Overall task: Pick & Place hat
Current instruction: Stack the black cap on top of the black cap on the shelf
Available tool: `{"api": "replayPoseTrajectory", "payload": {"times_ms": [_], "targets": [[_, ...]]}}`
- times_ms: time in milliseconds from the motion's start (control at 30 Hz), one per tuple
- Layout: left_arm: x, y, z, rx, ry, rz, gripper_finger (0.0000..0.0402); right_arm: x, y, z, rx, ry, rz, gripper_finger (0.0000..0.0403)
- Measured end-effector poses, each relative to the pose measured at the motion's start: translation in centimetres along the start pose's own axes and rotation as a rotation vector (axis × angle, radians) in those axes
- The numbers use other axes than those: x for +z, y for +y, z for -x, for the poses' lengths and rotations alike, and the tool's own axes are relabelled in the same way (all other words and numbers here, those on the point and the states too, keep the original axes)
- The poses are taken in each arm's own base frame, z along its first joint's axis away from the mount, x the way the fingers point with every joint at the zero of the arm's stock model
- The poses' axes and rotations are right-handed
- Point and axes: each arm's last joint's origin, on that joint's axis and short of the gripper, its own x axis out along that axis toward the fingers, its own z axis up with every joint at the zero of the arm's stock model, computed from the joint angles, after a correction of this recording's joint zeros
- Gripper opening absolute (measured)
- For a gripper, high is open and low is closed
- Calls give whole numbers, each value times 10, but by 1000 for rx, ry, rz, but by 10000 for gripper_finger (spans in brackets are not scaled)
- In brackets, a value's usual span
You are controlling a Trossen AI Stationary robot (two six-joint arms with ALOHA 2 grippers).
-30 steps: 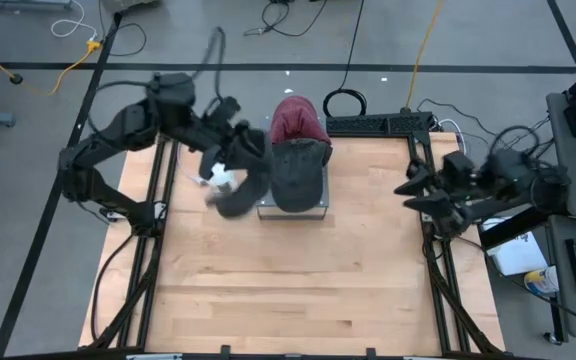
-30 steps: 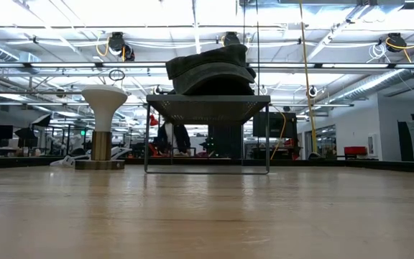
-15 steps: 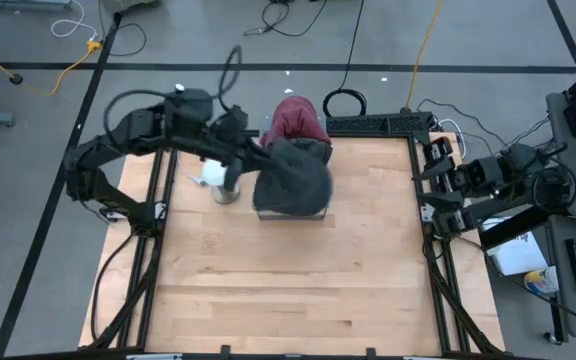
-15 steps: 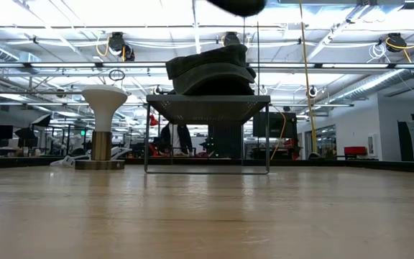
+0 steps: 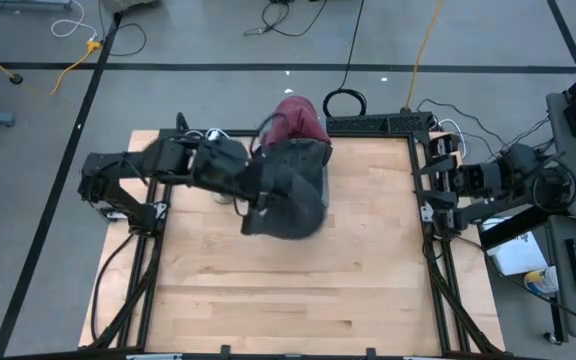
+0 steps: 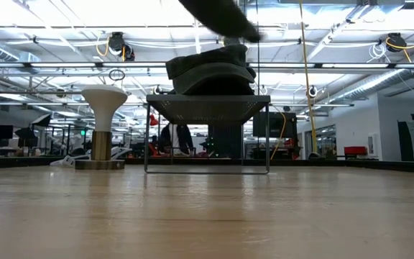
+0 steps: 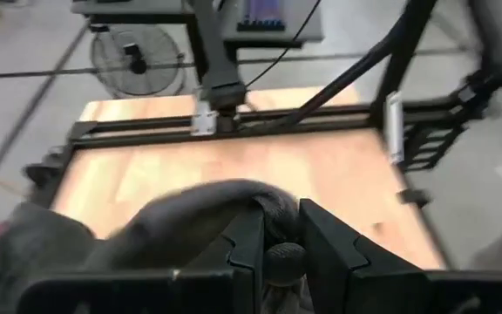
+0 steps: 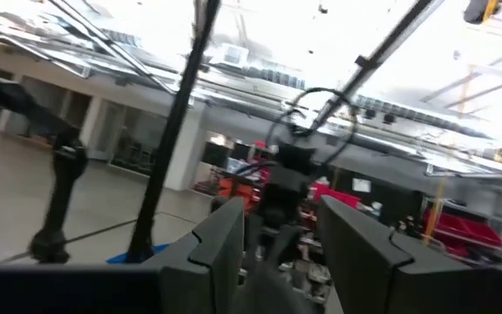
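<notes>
My left gripper (image 5: 258,190) reaches in from the table's left and is shut on a dark grey hat (image 5: 290,195), which it holds in the air over the wire rack (image 6: 207,108). In the low view the held hat (image 6: 221,16) shows at the top, above the stacked hats (image 6: 210,72) lying on the rack. A red hat (image 5: 296,118) lies at the rack's far end. The white hat stand (image 6: 104,108) rises from its round base left of the rack. My right gripper (image 5: 430,182) waits open at the table's right edge, tipped upward, with nothing between its fingers (image 8: 220,240). My left gripper pinches a bunched part of the grey hat's cloth (image 7: 273,202) between its two fingers. The fingers come from the table's left, slanting down. The hat is lifted clear of the rack and the table and spreads out ahead of the fingers.
Bare wooden tabletop (image 5: 288,290) stretches between the rack and the near edge. Black frame rails (image 5: 438,260) run along the table's left and right sides. Cables lie beyond the far edge and a keyboard beyond the right edge.
My left gripper has carried the grey hat from beside the white stand toward the table's right, over the rack, then a little toward the near edge and down, rolling as it went. The hat has swung over the rack. My right gripper has rolled in place.
</notes>
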Motion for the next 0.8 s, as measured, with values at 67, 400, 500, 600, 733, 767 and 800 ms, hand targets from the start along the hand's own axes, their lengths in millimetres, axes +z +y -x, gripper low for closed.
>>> {"api": "replayPoseTrajectory", "payload": {"times_ms": [67, 400, 500, 600, 733, 767, 800], "targets": [[-2, -2, -4, 34, 16, -46, 53, 0, -1, 0, -30, 10, 1, 139], [4, 11, -4, 118, -24, -295, 53, -5, 0, -7, -60, 33, 1, 139], [2, 19, -5, 100, -1, -358, 53, -9, 1, -13, -53, 56, 2, 139], [-2, 28, -7, 108, 34, -418, 53, -14, 2, -18, -47, 74, 3, 139], [-6, 41, -6, 121, 86, -503, 53, -19, 4, -27, -45, 87, 4, 139], [-8, 44, -3, 117, 101, -540, 53, -20, 5, -29, -45, 85, 2, 139], [-10, 46, -2, 113, 121, -583, 53, -21, 5, -31, -45, 82, -4, 139]]}}
